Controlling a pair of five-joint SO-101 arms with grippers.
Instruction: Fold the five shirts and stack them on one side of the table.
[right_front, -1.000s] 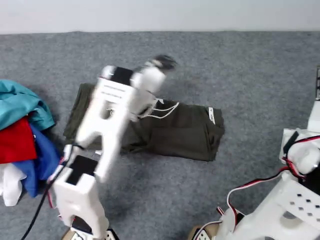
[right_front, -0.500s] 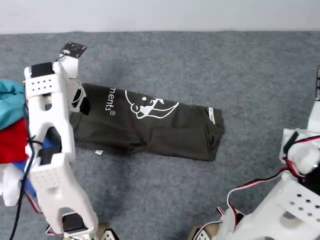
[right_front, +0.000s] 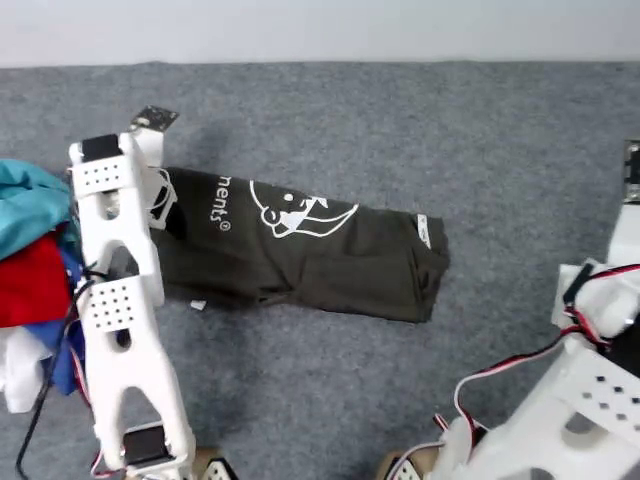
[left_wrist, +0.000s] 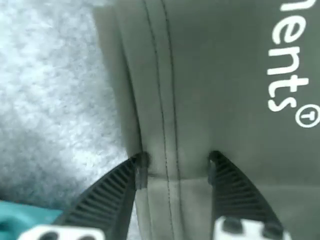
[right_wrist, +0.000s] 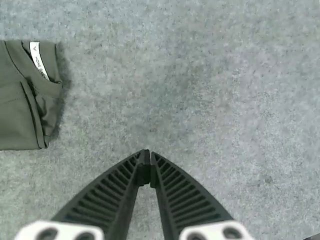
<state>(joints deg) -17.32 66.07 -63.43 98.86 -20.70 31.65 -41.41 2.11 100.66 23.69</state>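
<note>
Left of the olive shirt (right_front: 330, 260), a heap of unfolded shirts (right_front: 35, 250) waits on the grey surface (right_front: 500, 150). The left hand (left_wrist: 176, 160) sits over the olive shirt's left hem, fingers apart, straddling the edge. Folding this shirt seems half done; next, pinch that hem and carry it rightward. Right of the shirt, the right hand (right_wrist: 148, 161) hovers pressed together, empty.

White lettering (left_wrist: 286, 65) with a circled mark runs across the olive shirt (right_front: 340, 265). Neck label (right_wrist: 39, 60) print too small to read
</note>
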